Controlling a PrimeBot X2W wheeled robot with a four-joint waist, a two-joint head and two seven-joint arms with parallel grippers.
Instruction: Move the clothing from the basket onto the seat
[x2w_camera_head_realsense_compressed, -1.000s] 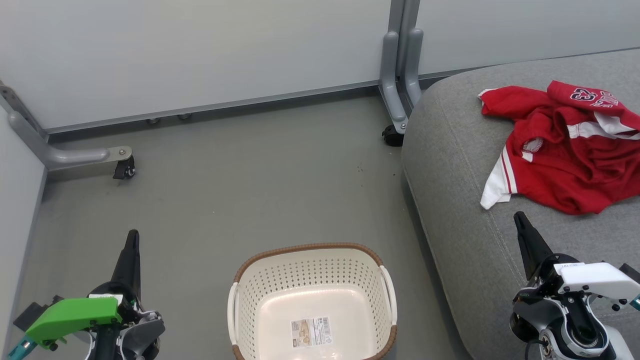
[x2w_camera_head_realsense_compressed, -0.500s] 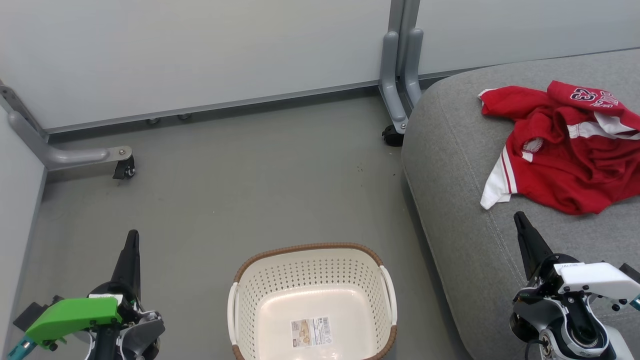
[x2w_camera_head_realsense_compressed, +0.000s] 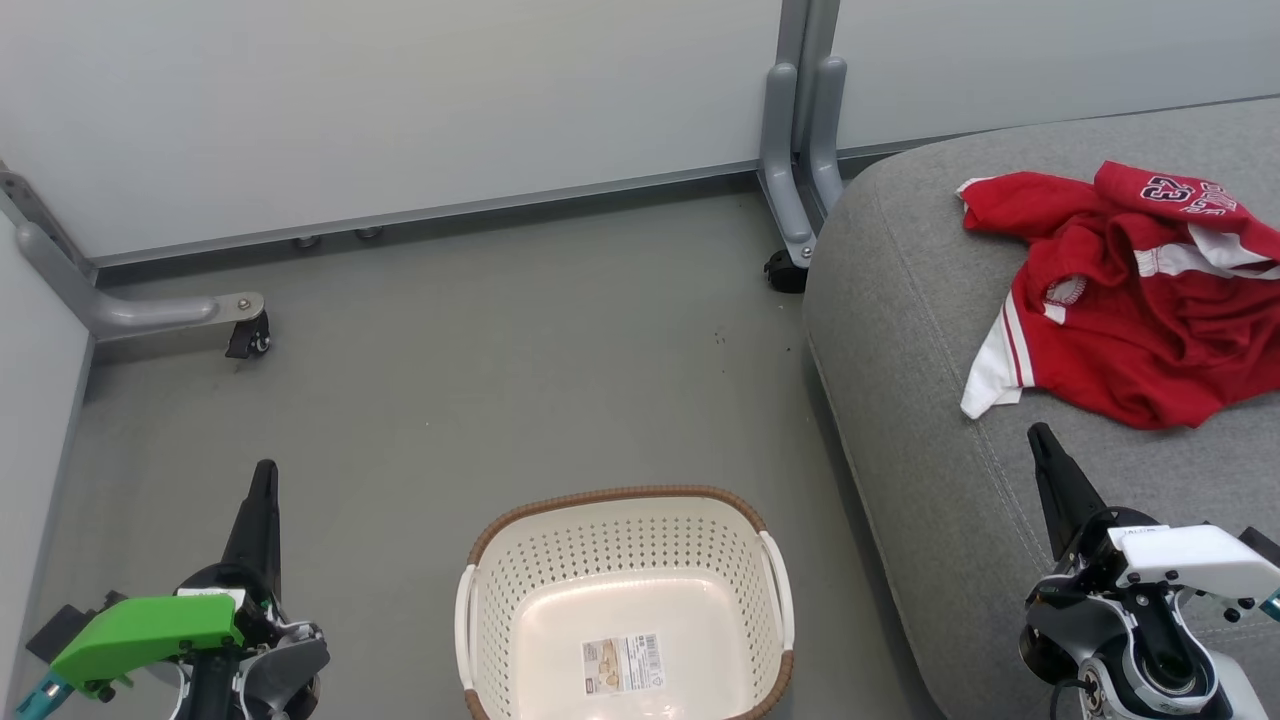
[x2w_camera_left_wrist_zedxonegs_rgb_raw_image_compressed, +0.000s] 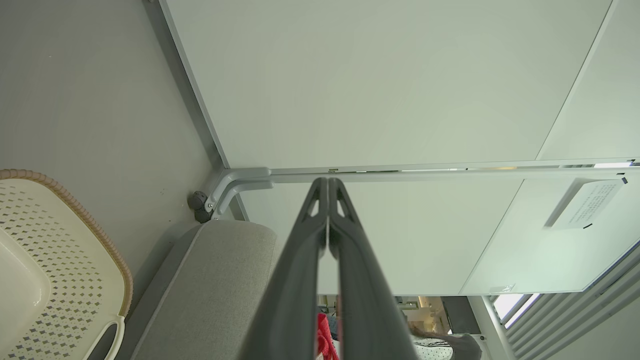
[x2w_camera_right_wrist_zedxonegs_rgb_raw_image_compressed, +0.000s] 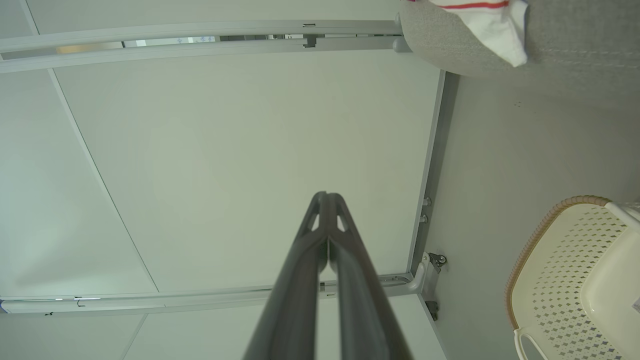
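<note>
The red clothing (x2w_camera_head_realsense_compressed: 1130, 300) with white trim lies crumpled on the grey seat (x2w_camera_head_realsense_compressed: 920, 420) at the right; a "23" shows on its far fold. On the floor at the bottom centre stands the cream basket (x2w_camera_head_realsense_compressed: 625, 545), with just a paper label on its base. My left gripper (x2w_camera_head_realsense_compressed: 265, 475) is shut at the lower left, well clear of the basket. My right gripper (x2w_camera_head_realsense_compressed: 1040, 435) is shut over the seat's front part, just short of the clothing's white corner (x2w_camera_right_wrist_zedxonegs_rgb_raw_image_compressed: 492, 25). In both wrist views the fingers (x2w_camera_left_wrist_zedxonegs_rgb_raw_image_compressed: 327, 200) (x2w_camera_right_wrist_zedxonegs_rgb_raw_image_compressed: 326, 210) press together with nothing between them.
Pale partition walls stand behind, on grey feet with castors (x2w_camera_head_realsense_compressed: 250, 340) (x2w_camera_head_realsense_compressed: 785, 270). Bare grey floor (x2w_camera_head_realsense_compressed: 500, 380) lies between the basket and the walls. The basket rim (x2w_camera_left_wrist_zedxonegs_rgb_raw_image_compressed: 75, 210) (x2w_camera_right_wrist_zedxonegs_rgb_raw_image_compressed: 540, 230) appears at the edge of each wrist view.
</note>
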